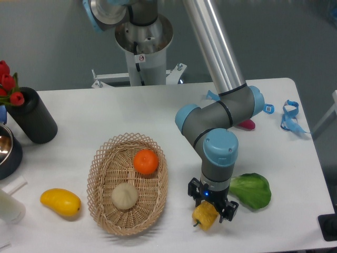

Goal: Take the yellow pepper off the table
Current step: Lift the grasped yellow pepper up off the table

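- Hand point(209, 206) is seen pointing straight down at the front of the tabletop point(168, 108), with its two fingers set on either side of the yellow pepper point(205, 215).
- Whether the fingers are actually pressed against the pepper cannot be told; they are seen close against its sides, widely parted.
- The yellow pepper is found near the front edge of the tabletop, its upper part covered by the hand and its short stem pointed toward 7 o'clock.
- A green leafy vegetable point(251, 190) is seen at 2 o'clock from the pepper, just beside the hand.
- A wicker basket point(102, 174) is placed at 9 o'clock from the pepper, apart from it; an orange point(146, 162) and a pale round item point(125, 196) are held in it.
- A smooth yellow fruit point(61, 203) is seen at 9 o'clock beyond the basket.
- A black cylinder point(32, 115) with red tulips point(8, 84) is placed at the left edge.
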You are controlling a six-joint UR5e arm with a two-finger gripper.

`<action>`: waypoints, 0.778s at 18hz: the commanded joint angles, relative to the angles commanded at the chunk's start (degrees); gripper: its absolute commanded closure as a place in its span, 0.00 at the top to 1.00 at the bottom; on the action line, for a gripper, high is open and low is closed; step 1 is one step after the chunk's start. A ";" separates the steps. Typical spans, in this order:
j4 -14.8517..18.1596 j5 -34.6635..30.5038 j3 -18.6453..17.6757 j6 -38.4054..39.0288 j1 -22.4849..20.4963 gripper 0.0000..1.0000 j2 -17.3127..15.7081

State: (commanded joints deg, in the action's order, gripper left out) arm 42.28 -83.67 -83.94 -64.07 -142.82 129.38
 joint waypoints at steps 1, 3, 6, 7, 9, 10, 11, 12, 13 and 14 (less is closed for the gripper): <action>0.00 0.00 0.26 0.00 0.00 0.36 0.00; 0.00 0.09 0.97 0.26 0.00 0.28 -0.17; 0.00 0.18 2.46 1.57 0.00 0.27 -1.49; 0.00 0.26 2.90 2.98 0.00 0.27 -2.45; 0.00 0.44 4.04 6.05 0.17 0.27 -4.82; 0.00 0.79 4.57 7.63 0.44 0.27 -6.23; 0.00 1.92 5.09 9.48 0.87 0.28 -7.72; 0.09 3.93 5.53 11.58 0.88 0.28 -8.95; 0.09 6.65 5.63 13.78 0.88 0.28 -10.01; 0.17 9.38 5.54 15.54 0.88 0.28 -11.06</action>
State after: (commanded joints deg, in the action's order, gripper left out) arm 42.45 -74.30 -78.40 -48.53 -141.94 118.31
